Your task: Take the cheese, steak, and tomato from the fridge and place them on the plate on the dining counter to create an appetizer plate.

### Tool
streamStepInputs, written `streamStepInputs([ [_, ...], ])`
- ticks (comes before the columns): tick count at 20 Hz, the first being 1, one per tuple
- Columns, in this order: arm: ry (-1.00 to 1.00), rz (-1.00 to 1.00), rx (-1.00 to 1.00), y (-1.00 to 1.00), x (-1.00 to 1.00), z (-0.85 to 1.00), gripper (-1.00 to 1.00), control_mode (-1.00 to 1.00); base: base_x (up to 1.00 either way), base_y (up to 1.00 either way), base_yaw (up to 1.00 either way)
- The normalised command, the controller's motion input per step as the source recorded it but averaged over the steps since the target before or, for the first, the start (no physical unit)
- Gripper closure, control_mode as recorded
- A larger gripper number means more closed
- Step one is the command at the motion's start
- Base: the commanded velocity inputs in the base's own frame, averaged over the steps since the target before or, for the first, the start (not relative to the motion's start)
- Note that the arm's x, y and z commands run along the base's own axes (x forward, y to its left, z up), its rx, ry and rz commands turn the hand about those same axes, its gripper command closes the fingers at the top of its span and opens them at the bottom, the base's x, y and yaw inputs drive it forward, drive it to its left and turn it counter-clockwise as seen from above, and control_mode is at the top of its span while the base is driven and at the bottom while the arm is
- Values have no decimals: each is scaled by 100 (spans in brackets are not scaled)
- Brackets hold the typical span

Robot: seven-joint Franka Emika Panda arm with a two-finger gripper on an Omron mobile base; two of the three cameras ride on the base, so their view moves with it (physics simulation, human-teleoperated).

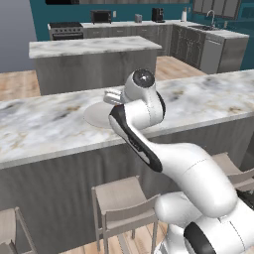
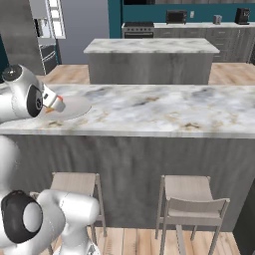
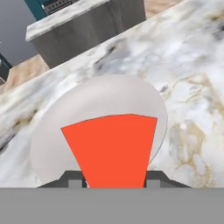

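Note:
My gripper (image 3: pixel 114 180) is shut on the cheese (image 3: pixel 114 146), an orange wedge that stands out between the two fingertips (image 3: pixel 72 178). Right below it lies the round white plate (image 3: pixel 109 94) on the marble dining counter (image 3: pixel 192 83). In the right base view the cheese (image 2: pixel 52 102) juts from the gripper (image 2: pixel 56 104) just over the near left part of the plate (image 2: pixel 74 107). From the left base view the hand (image 1: pixel 111 95) hangs over the plate (image 1: pixel 95 115), whose bare surface carries no food. The steak and tomato are out of view. The fridge (image 2: pixel 50 22) stands far back left.
Pale stools (image 2: pixel 191 196) (image 1: pixel 119 198) line the near side of the dining counter (image 2: pixel 164 109). Behind it stands a shorter marble island (image 2: pixel 149 47) (image 1: pixel 94 47), then back-wall cabinets with a stove (image 1: pixel 66 30) and a sink (image 1: pixel 208 27).

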Motion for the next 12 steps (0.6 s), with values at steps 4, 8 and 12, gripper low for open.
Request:
streamStepInputs([
  [4,4,-4,0,0,54,-20,100,-100,0,0,0],
  [8,0,-3,0,0,46,-31,100,-100,0,0,0],
  [12,0,-1,0,0,46,-35,100,-100,0,0,0],
])
